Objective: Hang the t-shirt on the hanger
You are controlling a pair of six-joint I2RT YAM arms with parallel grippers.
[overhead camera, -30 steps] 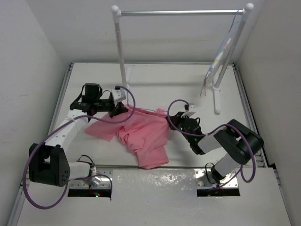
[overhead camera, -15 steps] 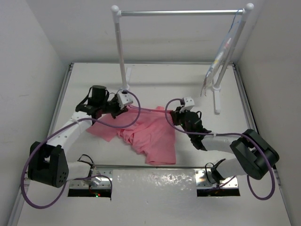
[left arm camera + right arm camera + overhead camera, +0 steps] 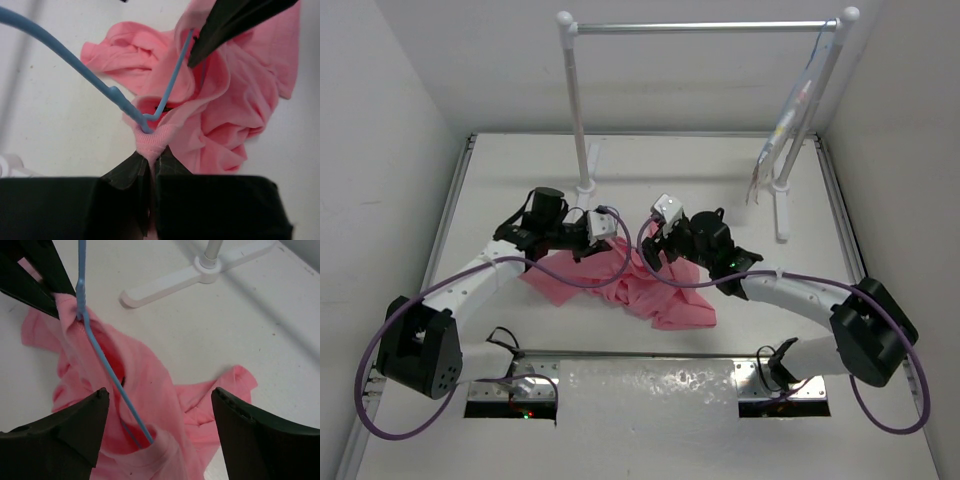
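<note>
Centre frame, the left gripper (image 3: 151, 159) is pinched tight on the neck ribbing of the t-shirt (image 3: 670, 300), which lies bunched on the table (image 3: 720, 180). The hanger (image 3: 114, 93) is threaded into its collar. The right gripper (image 3: 159, 395) hovers with fingers spread, apparently gripping nothing.

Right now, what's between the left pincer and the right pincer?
The hanger's blue wire, running through the bunched t-shirt, spans the gap, clearest in the right wrist view.
</note>
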